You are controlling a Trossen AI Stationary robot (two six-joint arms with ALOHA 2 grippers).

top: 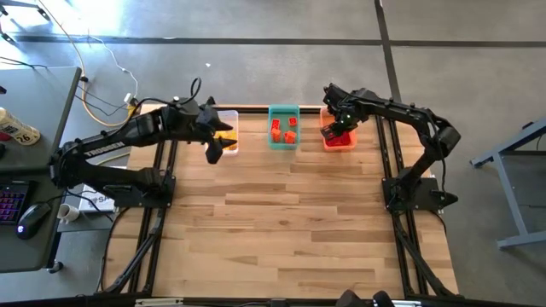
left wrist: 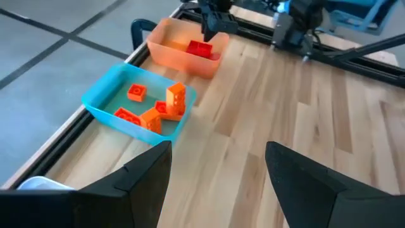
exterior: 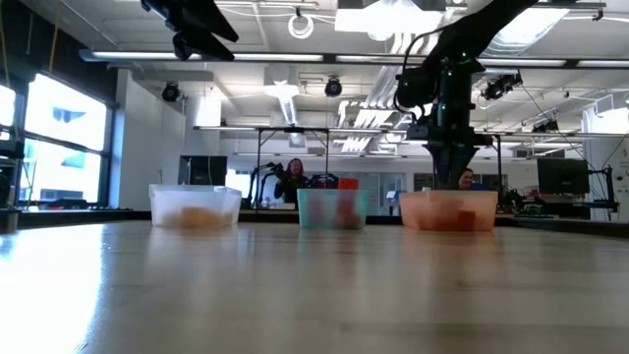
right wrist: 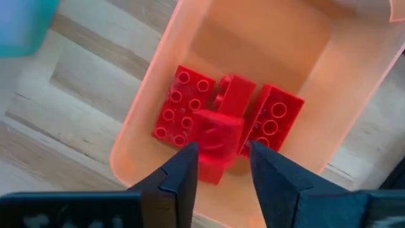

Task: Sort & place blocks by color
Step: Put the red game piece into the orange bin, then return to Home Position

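My right gripper (right wrist: 221, 152) hangs over the orange bin (right wrist: 123, 158) at the table's far right, opening to let go of a red block (right wrist: 215, 136). More red blocks (right wrist: 183, 104) lie on the bin's floor below it. The teal bin (left wrist: 101, 111) in the middle holds several orange blocks (left wrist: 155, 111). The clear bin (top: 235, 119) at the far left holds yellow blocks (top: 225, 135). My left gripper (left wrist: 218, 149) is open and empty. It is raised high (exterior: 197, 29) by the clear bin's near edge (top: 215, 147). My right gripper releases the red block from between its two fingers. The fingers come from above, pointing down into the orange bin. The block sits over the other red blocks; whether it rests on them I cannot tell.
The three bins stand in a row along the table's far edge (top: 281, 107). The wooden tabletop (top: 281, 222) stretches bare in front of them. The black frame rails (top: 158, 222) run along both sides. People sit in the room beyond the table (exterior: 295, 177).
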